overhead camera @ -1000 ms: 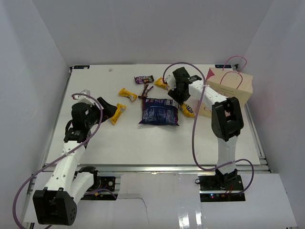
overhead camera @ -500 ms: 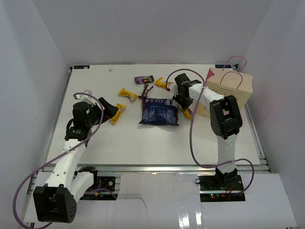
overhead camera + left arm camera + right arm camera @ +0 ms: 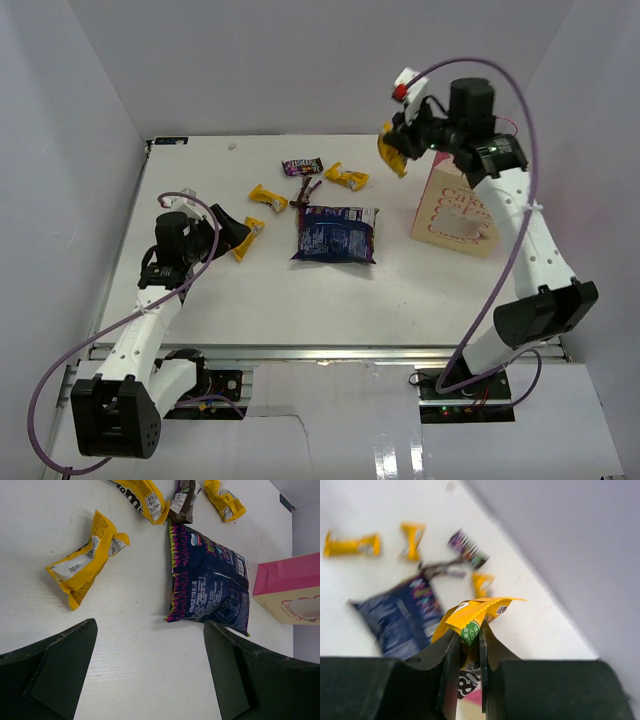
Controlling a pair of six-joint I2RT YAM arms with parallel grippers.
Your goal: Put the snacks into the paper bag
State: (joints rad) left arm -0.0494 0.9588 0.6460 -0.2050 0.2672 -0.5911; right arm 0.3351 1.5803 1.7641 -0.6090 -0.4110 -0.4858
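Note:
My right gripper [image 3: 400,148] is raised high, left of the paper bag's [image 3: 458,211] top, and is shut on a small yellow packet [image 3: 389,157]. In the right wrist view the packet [image 3: 476,614] sits pinched between the jaws of that gripper [image 3: 468,639]. The dark-blue bag [image 3: 335,233] lies flat mid-table. Further yellow packets [image 3: 268,197] [image 3: 347,178] [image 3: 247,238] and two dark candy bars [image 3: 302,166] [image 3: 307,190] lie around it. My left gripper [image 3: 234,228] stands open and well above the table, near a yellow packet [image 3: 84,563]; nothing is between its fingers [image 3: 60,665].
The paper bag [image 3: 286,588] stands upright at the table's right side, close to the right wall. White walls enclose the table on three sides. The right arm's purple cable [image 3: 505,250] loops down beside the bag.
The right gripper closed on a yellow packet beside the blue bag and lifted it straight up, level with the paper bag's top. The left arm barely moved.

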